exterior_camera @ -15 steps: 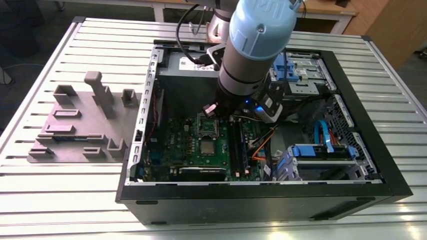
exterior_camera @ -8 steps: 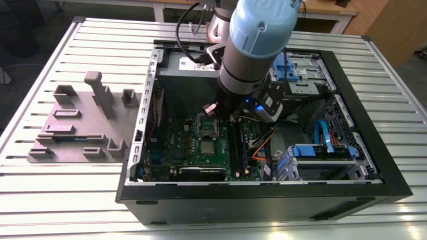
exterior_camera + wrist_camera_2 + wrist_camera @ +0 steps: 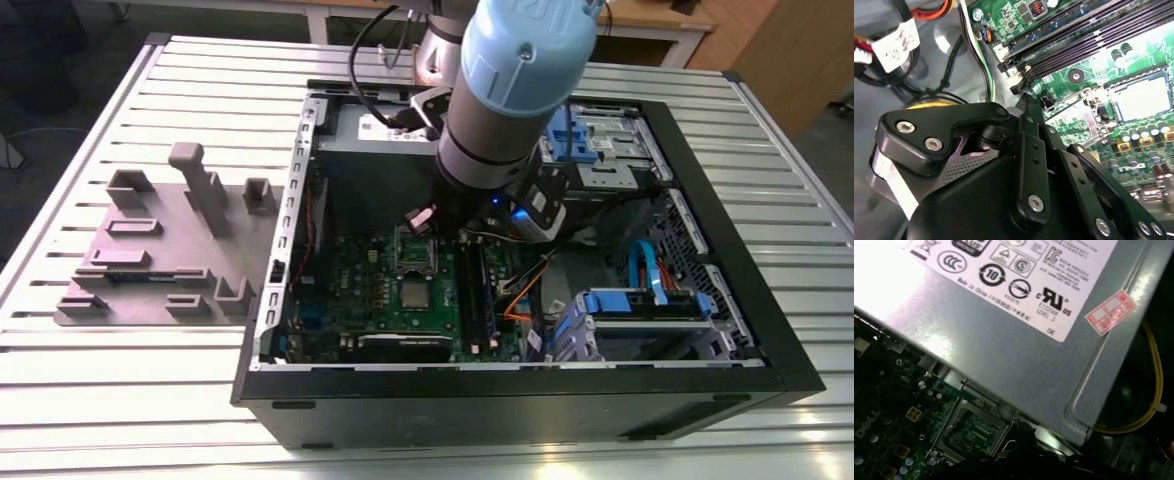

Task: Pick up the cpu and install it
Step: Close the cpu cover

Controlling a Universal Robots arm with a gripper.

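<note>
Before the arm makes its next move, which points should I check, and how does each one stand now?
1. Computer case open, motherboard reachable: ok.
2. Socket uncovered: ok, its frame looks empty in the first wrist view.
3. cpu located: ok, a silver square lying on the motherboard in the exterior view.
4. Gripper above the motherboard near the socket: ok; exact alignment: cannot tell.
5. Gripper holding anything: cannot tell.
6. Orange cables apart from the socket: ok.

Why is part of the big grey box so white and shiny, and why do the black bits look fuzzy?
In the first wrist view, light glares off the power supply, washing out its label. In the second wrist view, the black gripper linkage sits very close to the camera, so it looks soft.
</note>
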